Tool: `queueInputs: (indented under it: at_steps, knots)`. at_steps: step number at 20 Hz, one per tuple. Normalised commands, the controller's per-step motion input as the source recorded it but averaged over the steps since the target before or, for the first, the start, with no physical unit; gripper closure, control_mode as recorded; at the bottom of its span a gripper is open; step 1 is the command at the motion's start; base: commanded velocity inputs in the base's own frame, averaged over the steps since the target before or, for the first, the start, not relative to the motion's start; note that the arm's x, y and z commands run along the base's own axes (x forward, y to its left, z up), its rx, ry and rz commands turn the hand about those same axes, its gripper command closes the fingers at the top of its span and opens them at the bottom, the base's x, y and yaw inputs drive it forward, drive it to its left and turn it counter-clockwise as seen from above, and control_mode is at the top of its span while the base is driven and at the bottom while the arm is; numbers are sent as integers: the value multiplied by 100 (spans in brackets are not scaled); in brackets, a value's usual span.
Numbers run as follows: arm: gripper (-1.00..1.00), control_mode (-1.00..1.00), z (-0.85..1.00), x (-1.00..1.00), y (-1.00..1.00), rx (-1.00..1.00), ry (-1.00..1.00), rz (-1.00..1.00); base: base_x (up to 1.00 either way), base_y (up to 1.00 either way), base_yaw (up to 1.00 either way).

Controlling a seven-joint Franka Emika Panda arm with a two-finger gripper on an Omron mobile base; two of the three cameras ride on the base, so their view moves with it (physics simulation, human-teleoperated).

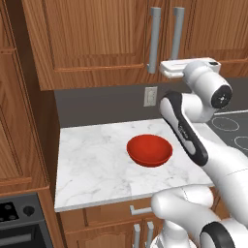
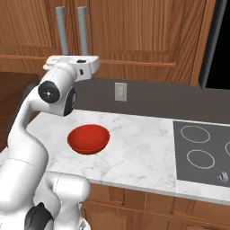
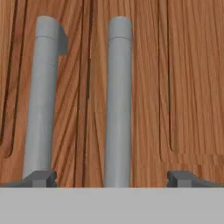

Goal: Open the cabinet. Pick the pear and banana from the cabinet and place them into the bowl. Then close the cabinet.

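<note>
Open gripper level, facing shut cabinet handles

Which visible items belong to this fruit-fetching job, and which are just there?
Job:
- cabinet, doors shut
- its handles
- bowl, holding nothing
- gripper, open, at the handles

Bystanders:
- wall outlet
- cooktop
- lower drawer

White marble counter ran under a grey backsplash with one outlet; black cooktop sat right, wooden base cabinets below.
</note>
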Motion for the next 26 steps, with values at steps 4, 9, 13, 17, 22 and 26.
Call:
queueInputs:
  at_steps: [4, 9, 13, 17, 22, 26]
  knots:
    - [-100, -100, 0, 89, -5, 0, 5, 0, 0, 0, 0]
    - [-100, -100, 0, 100, -7, 0, 7, 0, 0, 0, 0]
    - [100, -100, -5, 97, -1, 0, 5, 0, 0, 0, 0]
    - [100, -100, -3, 32, 0, 0, 0, 0, 0, 0, 0]
    - [100, -100, 0, 0, 0, 0, 0, 0, 0, 0, 0]
    - [100, -100, 1, 0, -1, 0, 0, 0, 0, 0, 0]
